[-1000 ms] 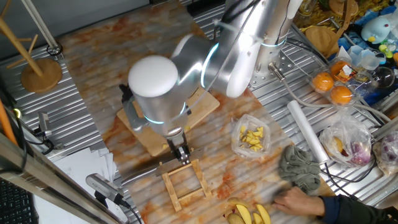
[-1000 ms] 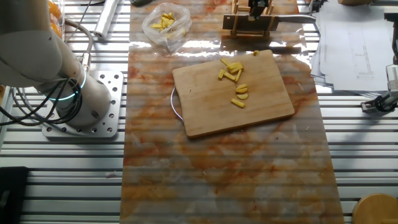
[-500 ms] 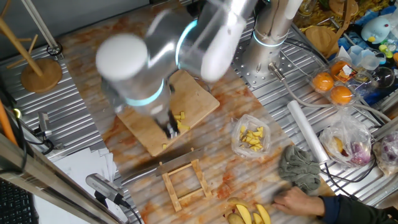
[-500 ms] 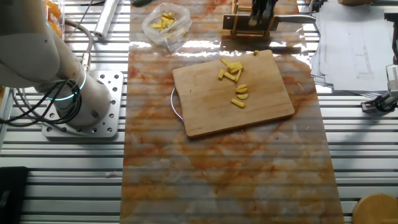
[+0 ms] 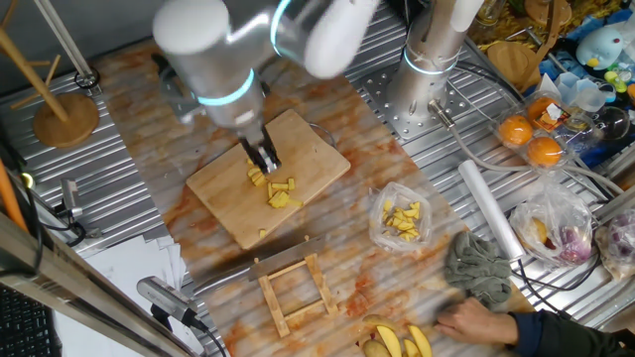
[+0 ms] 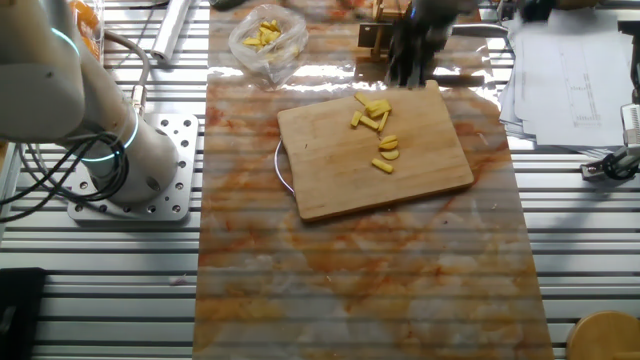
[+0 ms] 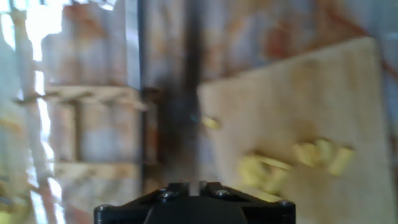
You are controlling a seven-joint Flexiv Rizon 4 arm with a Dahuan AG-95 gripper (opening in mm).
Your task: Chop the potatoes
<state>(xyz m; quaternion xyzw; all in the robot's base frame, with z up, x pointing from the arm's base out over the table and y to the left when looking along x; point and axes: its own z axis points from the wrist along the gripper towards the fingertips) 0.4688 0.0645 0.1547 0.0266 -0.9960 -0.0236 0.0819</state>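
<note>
The potato lies as several short yellow sticks and chunks point(image 5: 276, 190) on the wooden cutting board point(image 5: 223, 203). They also show in the other fixed view point(image 6: 378, 125) and, blurred, in the hand view point(image 7: 292, 158). My gripper point(image 5: 264, 161) hangs just above the far end of the pieces, its fingers closed and empty. In the other fixed view it is a dark blur point(image 6: 408, 60) at the board's point(image 6: 340, 170) far edge. A knife point(image 5: 260, 262) stands on edge in a wooden rack point(image 5: 296, 293).
A clear plastic bag of yellow chunks point(image 5: 402, 220) sits right of the board. A grey cloth point(image 5: 481, 266), a person's hand point(image 5: 476, 319) and larger yellow wedges point(image 5: 397, 342) are at the front right. Oranges and bags crowd the far right.
My gripper has moved away from the wooden rack and knife, back over the cutting board to above the potato pieces. The pieces and knife have not moved.
</note>
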